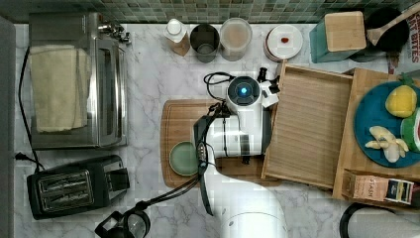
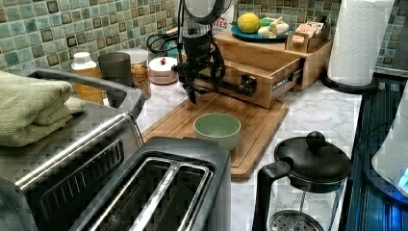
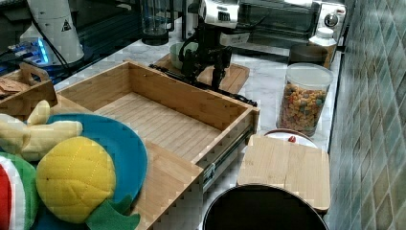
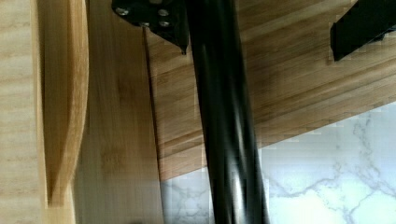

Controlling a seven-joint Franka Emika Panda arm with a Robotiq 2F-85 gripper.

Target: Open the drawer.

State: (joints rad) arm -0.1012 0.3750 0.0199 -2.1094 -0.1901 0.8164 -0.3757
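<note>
The light-wood drawer (image 1: 309,124) is pulled well out of its low cabinet, and its grained bottom (image 3: 158,120) is bare. Its long black bar handle (image 4: 224,116) runs along the front (image 2: 235,85). My gripper (image 4: 260,49) hangs over the front and is open, with one finger on each side of the bar; the bar lies close to one fingertip (image 4: 180,44). In the left view the gripper (image 2: 207,91) points down just above the brown cutting board. In the top view my arm (image 1: 242,99) covers the handle.
A brown cutting board (image 1: 183,111) with a green bowl (image 1: 184,158) lies under the drawer front. Jars (image 1: 236,37) and a teal box (image 1: 341,34) line the back wall. A toaster (image 1: 74,186), a toaster oven (image 1: 74,79) and a coffee press (image 2: 303,178) stand nearby.
</note>
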